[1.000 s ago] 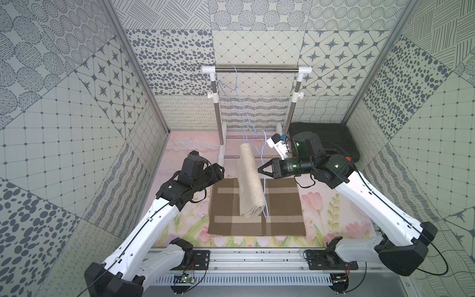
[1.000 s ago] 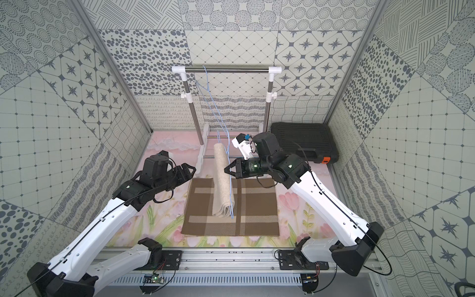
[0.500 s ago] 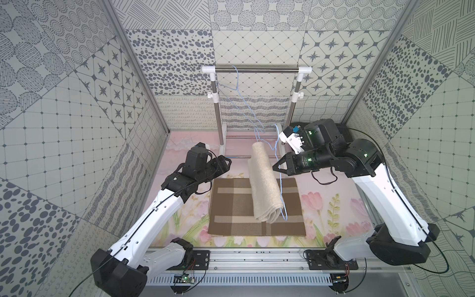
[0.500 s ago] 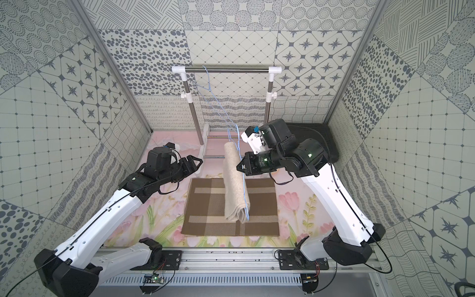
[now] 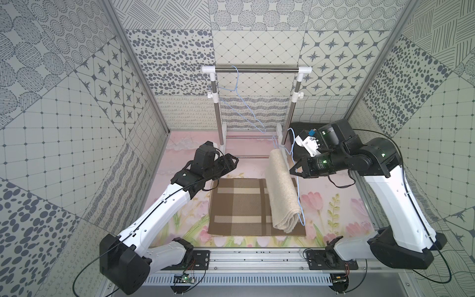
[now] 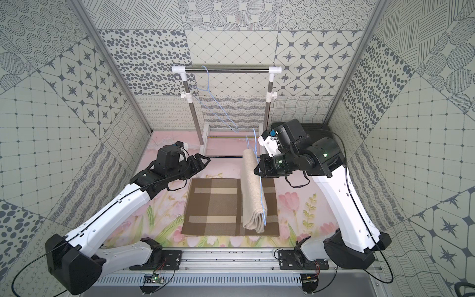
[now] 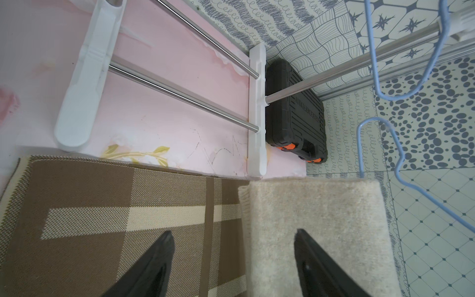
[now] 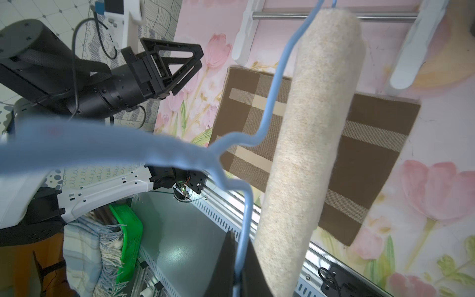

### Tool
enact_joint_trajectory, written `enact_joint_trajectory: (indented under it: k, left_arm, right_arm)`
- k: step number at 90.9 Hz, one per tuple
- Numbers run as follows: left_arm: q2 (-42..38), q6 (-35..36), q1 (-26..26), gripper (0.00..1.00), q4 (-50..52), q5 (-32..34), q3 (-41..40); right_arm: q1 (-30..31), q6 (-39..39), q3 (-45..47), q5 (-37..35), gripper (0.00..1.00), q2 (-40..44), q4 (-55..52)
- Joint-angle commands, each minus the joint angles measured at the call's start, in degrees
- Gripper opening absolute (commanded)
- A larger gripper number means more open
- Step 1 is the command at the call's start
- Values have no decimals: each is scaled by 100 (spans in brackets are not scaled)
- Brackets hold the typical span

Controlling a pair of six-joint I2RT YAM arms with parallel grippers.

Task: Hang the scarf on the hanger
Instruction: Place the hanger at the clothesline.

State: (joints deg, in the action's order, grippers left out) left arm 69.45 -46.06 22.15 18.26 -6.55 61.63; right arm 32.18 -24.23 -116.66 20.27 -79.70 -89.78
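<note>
A beige scarf (image 5: 280, 190) (image 6: 253, 190) lies draped along a light blue wire hanger (image 5: 299, 203) (image 6: 262, 203), held up above the mat. My right gripper (image 5: 293, 171) (image 6: 257, 170) is shut on the hanger's wire, just right of the scarf. In the right wrist view the gripper (image 8: 240, 241) pinches the hanger (image 8: 272, 102) beside the scarf (image 8: 316, 128). My left gripper (image 5: 232, 163) (image 6: 205, 160) stands open and empty, left of the scarf. In the left wrist view the gripper (image 7: 232, 236) faces the scarf's edge (image 7: 308, 218).
A clothes rack with a steel rod (image 5: 257, 69) stands at the back, with another blue hanger (image 5: 237, 90) hooked on it. A brown plaid mat (image 5: 239, 205) lies on the floor. A black case (image 7: 295, 113) sits at the back right. A green basket (image 8: 127, 231) lies outside the front rail.
My right arm has raised the hanger with the scarf and carried it to the right. My left arm has reached forward and up toward the scarf, its jaws slightly narrower.
</note>
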Motion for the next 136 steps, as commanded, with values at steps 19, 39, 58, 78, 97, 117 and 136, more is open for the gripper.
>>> enact_joint_trajectory:
  k: [19,39,58,78,97,117,136]
  left_arm:
    - [148,-51,26,75,-533,-113,196]
    - [111,-58,17,75,-508,-45,241]
    - [126,-98,-14,75,-430,-38,339]
    - [95,-186,-124,74,-381,-108,390]
    - [138,-104,-368,74,-260,-184,598]
    - [207,5,-549,73,-102,-218,857]
    - [266,287,-574,73,-183,-362,1027]
  right_arm:
    - [-633,878,-1496,-123,0,-905,216]
    - [-974,973,-3362,237,0,-2329,294]
    - [-1142,946,-4499,80,0,-3259,793]
    - [-1255,924,-4303,-126,0,-3494,2176]
    - [-1386,777,-4439,-91,0,-3833,2864]
    - [-1519,294,-4529,69,0,-4277,3902]
    - [-1689,-310,-4614,417,0,-4833,4296]
